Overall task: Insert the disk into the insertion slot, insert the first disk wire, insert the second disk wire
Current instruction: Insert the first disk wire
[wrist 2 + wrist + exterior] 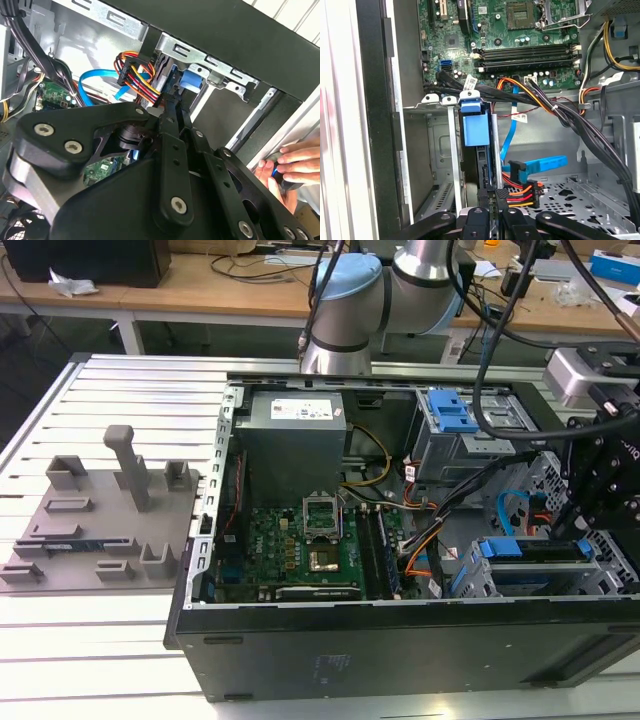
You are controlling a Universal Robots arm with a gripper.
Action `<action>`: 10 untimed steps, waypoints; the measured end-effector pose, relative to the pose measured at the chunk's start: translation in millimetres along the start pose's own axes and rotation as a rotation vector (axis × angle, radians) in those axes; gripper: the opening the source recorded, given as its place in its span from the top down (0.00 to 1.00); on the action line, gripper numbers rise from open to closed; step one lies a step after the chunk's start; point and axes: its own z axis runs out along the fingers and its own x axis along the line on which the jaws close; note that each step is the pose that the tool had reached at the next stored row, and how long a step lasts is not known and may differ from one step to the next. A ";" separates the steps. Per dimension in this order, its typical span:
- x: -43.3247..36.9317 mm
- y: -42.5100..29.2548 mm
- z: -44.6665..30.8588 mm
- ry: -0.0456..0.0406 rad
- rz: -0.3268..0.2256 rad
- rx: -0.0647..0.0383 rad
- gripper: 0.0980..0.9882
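Observation:
The disk sits edge-up inside the insertion slot, a low grey cage at the case's corner on the exterior view's right. Its blue carrier tab shows in both wrist views. My gripper hangs over the cage's far end. In the first wrist view my gripper has its fingers drawn together on a black plug with orange, red and yellow wires, right at the disk's rear edge. A loose blue flat cable with a dark plug lies just beside it.
The taller grey bay with a blue latch stands behind the cage. Black cable bundles cross above the cage. The motherboard fills the case's middle. A person's hand rests outside the case wall. A grey fixture plate lies outside, left.

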 end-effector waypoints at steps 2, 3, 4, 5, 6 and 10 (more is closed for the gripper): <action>0.1 0.0 0.9 0.0001 0.000 0.000 0.93; 0.1 0.0 1.2 0.0001 0.000 0.000 0.93; 0.2 0.0 1.6 0.0000 0.000 0.000 0.93; 0.2 0.0 2.0 0.0001 0.000 0.000 0.93; 0.2 0.0 2.6 0.0002 0.000 0.000 0.93; 0.1 0.0 4.1 0.0002 0.000 0.000 0.93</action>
